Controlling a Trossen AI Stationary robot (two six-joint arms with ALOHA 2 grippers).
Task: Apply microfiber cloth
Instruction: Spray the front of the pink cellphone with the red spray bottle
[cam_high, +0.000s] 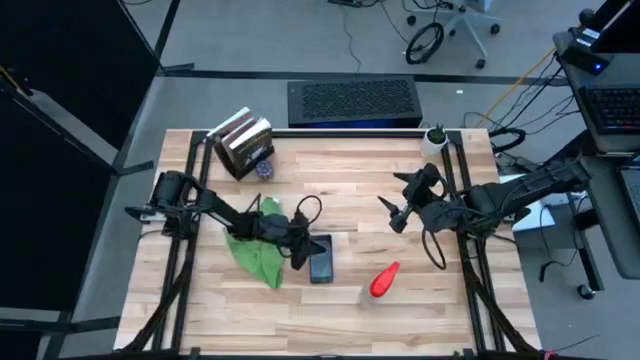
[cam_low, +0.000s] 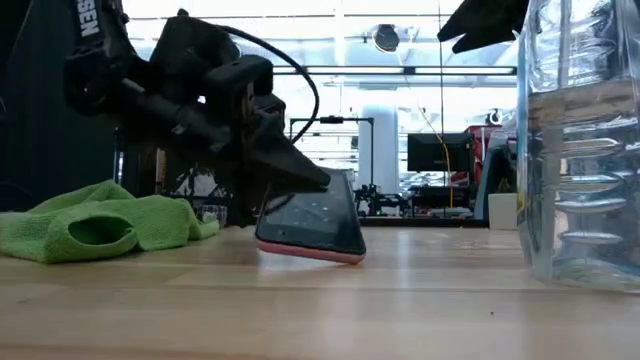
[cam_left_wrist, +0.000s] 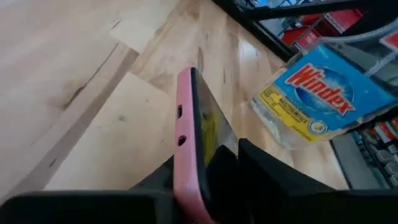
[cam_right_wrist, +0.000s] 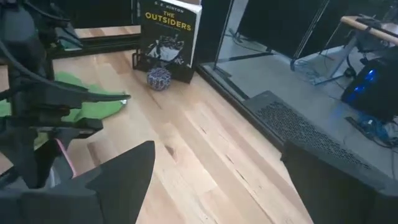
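left fingers: clamped on phone – one edge lifted
microfiber cloth: on worktop, just behind left gripper
right gripper: spread open, empty

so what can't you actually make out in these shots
- Low view: the clear plastic spray bottle is cut off by the picture's right edge, its top out of frame.
- High view: the bright green microfiber cloth is partly covered by the left arm.
- Left wrist view: the left gripper hides the lower part of the black pink-cased phone.
- The right gripper waits over the table's right half.
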